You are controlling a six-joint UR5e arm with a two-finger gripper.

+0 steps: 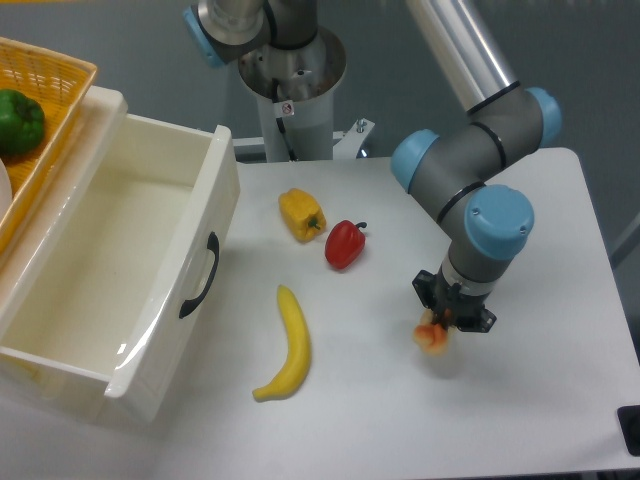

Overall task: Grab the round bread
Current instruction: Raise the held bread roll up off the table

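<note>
The round bread [433, 337] is a small orange-tan bun with pale patches, held in my gripper above the right part of the white table. My gripper [441, 326] points straight down right over it, and the wrist hides most of the bun. The fingers are closed on it. The bun is lifted clear of the table surface, with a faint shadow below it.
A red bell pepper [344, 243] and a yellow bell pepper [302, 214] lie near the table's middle, a banana [288, 345] in front of them. An open white drawer [110, 265] stands at the left, with a wicker basket holding a green pepper [18, 120] behind it.
</note>
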